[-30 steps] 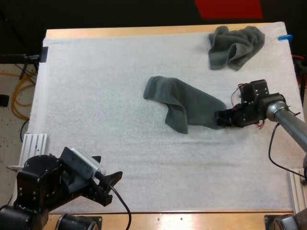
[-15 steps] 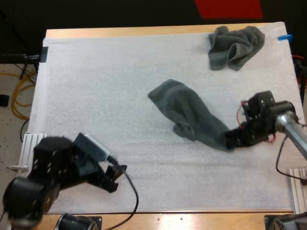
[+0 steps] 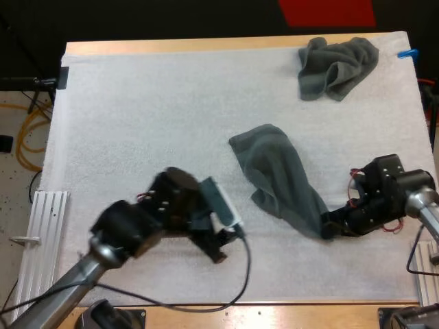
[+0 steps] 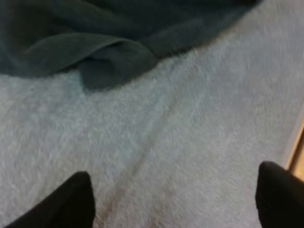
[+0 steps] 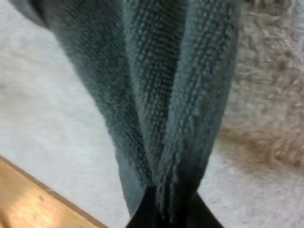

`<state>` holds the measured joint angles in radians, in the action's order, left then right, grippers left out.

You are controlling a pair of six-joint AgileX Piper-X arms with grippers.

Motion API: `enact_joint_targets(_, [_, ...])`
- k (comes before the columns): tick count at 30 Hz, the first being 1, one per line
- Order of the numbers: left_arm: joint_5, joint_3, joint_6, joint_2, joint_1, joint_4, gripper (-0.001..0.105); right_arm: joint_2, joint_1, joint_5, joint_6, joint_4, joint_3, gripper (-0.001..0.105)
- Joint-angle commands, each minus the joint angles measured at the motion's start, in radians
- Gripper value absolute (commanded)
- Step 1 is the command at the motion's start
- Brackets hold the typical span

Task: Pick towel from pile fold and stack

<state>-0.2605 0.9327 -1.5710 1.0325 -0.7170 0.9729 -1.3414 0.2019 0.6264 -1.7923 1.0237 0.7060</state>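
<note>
In the high view, a long, rumpled dark grey-green terry towel lies mid-way across the white fleecy mat on the wooden worktop. It is well apart from the crumpled grey-green pile towel at the far right corner. We judge the pick done, with folding and stacking left.

In the left wrist view, our left jaws stand apart over bare mat, near the towel's edge.

In the right wrist view, our right jaws are clamped on the towel's bunched, ribbed end.
</note>
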Motion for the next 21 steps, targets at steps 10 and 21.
enact_joint_targets(10, [-0.038,0.005,-0.100,0.184,-0.038,-0.279,0.067,0.097,0.001,0.023,-0.007,0.055,0.002,0.000])
enact_joint_targets(21, [0.154,0.009,0.035,0.418,-0.169,-0.353,0.067,0.097,0.001,0.023,-0.007,0.055,0.002,0.000])
